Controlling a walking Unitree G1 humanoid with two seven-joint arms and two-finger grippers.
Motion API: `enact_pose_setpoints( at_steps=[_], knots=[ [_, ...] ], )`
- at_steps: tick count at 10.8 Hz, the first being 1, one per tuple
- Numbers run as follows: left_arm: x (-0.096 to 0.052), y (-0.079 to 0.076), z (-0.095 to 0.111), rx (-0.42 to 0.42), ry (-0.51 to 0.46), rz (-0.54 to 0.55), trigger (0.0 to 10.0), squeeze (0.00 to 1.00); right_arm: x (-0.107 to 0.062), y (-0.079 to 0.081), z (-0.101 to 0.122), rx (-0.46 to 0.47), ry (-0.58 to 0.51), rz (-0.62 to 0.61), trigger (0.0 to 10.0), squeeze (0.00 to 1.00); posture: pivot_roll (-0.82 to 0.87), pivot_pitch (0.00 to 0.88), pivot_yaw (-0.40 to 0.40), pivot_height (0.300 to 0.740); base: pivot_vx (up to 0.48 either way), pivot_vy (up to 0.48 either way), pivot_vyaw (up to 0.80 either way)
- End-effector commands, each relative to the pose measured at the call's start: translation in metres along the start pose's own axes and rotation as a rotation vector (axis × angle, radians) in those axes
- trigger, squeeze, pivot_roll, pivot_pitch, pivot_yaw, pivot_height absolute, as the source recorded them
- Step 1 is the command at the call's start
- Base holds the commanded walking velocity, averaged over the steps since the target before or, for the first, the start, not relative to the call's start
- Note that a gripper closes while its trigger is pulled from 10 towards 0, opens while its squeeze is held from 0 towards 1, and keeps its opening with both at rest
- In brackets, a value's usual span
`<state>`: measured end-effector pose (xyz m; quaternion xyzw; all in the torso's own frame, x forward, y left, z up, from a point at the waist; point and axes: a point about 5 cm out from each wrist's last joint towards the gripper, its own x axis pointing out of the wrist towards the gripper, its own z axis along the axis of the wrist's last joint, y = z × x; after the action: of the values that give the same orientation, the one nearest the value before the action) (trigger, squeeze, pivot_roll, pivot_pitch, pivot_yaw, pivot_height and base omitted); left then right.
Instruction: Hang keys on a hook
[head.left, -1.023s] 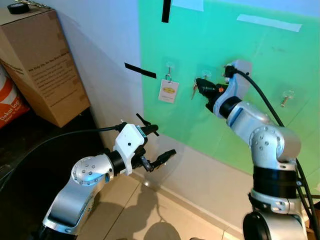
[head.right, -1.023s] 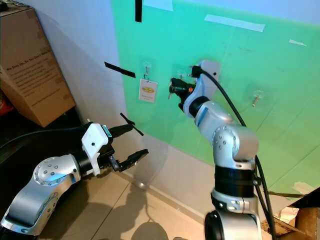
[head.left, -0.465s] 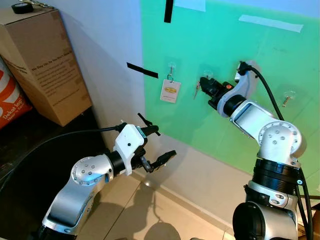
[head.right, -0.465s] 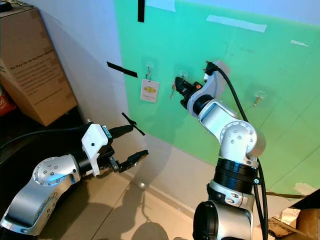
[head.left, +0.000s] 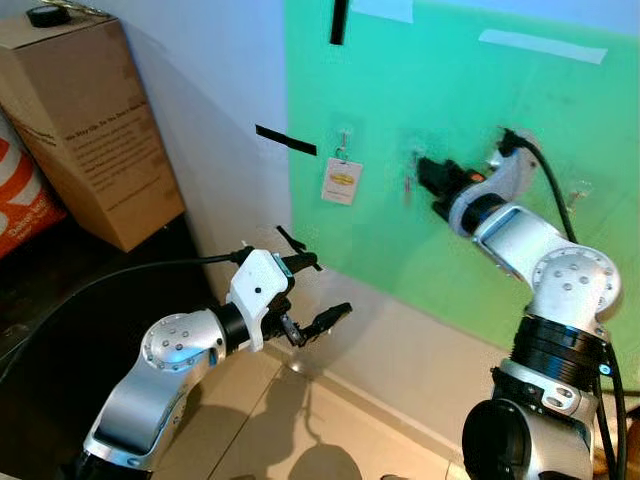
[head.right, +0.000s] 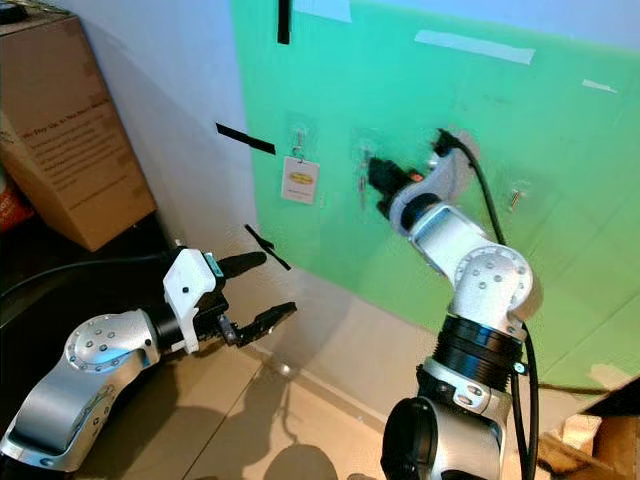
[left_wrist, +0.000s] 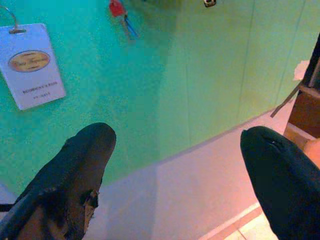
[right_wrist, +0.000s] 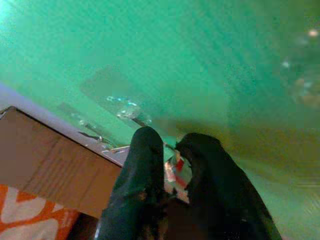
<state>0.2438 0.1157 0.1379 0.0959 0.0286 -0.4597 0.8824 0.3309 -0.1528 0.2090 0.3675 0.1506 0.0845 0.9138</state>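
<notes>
The right pincer (head.right: 378, 177) is up against the green wall (head.right: 560, 200), fingers slightly parted and off the keys (head.right: 362, 184) right under the middle hook (head.right: 364, 152), drawing away now that the ring has caught it. The left pincer (head.left: 308, 293) hangs low with fingers spread wide, holding nothing, out of the way.

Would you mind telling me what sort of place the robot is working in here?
Probably a home entryway or storage corner: a green wall with stick-on hooks holding a tag and keys, a cardboard box, and a tiled floor.
</notes>
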Motion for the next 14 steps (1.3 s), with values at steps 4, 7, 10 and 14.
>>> enact_pose_setpoints(
  at_steps=[4, 7, 10, 14],
  knots=[
    [0.000, -0.002, 0.003, 0.004, -0.002, -0.019, 10.0, 0.00, -0.003, -0.007, 0.005, 0.004, -0.009, -0.063, 10.0, 1.00, -0.09, 0.000, 0.006, 0.740, 0.000, 0.000, 0.00],
    [-0.001, 0.000, 0.004, 0.015, -0.009, 0.007, 10.0, 0.00, -0.025, -0.001, -0.008, -0.467, 0.057, 0.013, 10.0, 0.00, -0.09, 0.003, 0.003, 0.740, 0.000, 0.000, 0.00],
    [0.000, 0.000, 0.004, 0.022, -0.016, 0.020, 10.0, 0.00, -0.037, 0.001, -0.012, -0.752, -0.016, 0.047, 10.0, 0.00, -0.09, 0.012, 0.009, 0.740, 0.000, 0.000, 0.00],
    [-0.006, 0.014, 0.001, 0.028, -0.018, 0.347, 10.0, 0.00, -0.076, -0.040, -0.058, -0.781, -0.070, -0.068, 10.0, 0.00, -0.08, 0.017, 0.005, 0.740, 0.000, 0.000, 0.00]
  ],
)
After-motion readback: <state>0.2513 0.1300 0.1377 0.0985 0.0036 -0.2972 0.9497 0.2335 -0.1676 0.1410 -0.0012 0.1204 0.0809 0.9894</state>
